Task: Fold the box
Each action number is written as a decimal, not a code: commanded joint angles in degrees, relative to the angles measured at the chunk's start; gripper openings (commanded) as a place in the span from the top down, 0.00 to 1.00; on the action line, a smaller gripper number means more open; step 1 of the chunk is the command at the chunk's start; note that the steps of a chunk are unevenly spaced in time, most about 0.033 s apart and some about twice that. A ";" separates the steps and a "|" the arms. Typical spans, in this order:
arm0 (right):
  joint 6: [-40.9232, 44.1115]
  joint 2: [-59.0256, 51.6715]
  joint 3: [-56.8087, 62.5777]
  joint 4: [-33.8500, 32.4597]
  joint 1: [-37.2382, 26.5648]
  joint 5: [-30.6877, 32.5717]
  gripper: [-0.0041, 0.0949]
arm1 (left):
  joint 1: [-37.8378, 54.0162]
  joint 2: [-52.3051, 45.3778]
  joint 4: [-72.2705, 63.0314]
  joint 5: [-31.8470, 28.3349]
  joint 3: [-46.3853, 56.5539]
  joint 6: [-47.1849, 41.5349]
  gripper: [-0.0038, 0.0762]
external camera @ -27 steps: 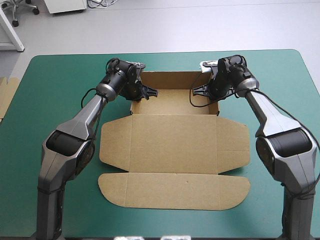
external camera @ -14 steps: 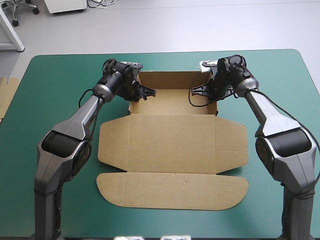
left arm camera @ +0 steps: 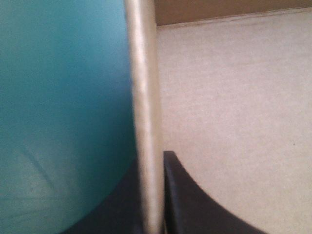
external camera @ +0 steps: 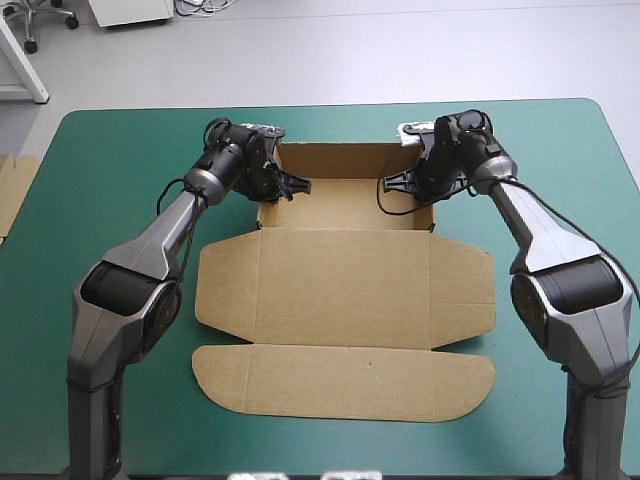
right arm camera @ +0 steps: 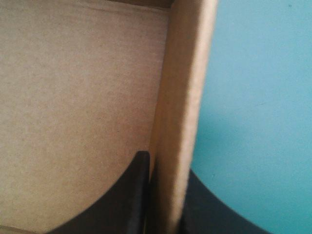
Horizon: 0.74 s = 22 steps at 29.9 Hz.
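Left edge: one strip of spare board (external camera: 10, 190) just beyond the teal-green surface (external camera: 120, 140), same as earlier; left tool (external camera: 275, 188) has crept slightly left since the earlier frame; it is pinched narrow on the box's left wall, one black finger inside the tray, one outside; one brown box (external camera: 345, 290), mid-surface, its flat panels dragged a touch left too; tray part at the far end with walls up; lid panel with two side tabs and one rounded flap lying flat toward the near edge; right tool (external camera: 420, 183) about where it was, pinched narrow on the right wall, same inside/outside split; count: two arms, two tools, one box, one spare board.
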 commanded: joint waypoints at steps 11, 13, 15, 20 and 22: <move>-0.89 -5.92 -1.53 0.49 0.35 -0.32 0.54 | 0.05 -4.57 -5.47 -2.45 -0.51 3.55 0.31; -0.62 -6.69 -1.53 -0.19 0.35 -0.57 0.54 | 0.05 -5.53 -5.46 -2.81 -0.72 3.89 0.31; -0.27 -7.66 -1.53 -0.82 0.35 -0.80 0.54 | 0.05 -6.38 -5.84 -2.81 -0.72 4.27 0.31; -0.05 -10.49 -1.53 -2.69 0.35 -1.19 0.54 | 0.05 -8.54 -5.98 -2.37 -0.72 4.64 0.31; -0.05 -11.54 -1.53 -3.36 0.35 -1.52 0.54 | 0.05 -9.65 -5.89 -2.89 -0.72 4.64 0.31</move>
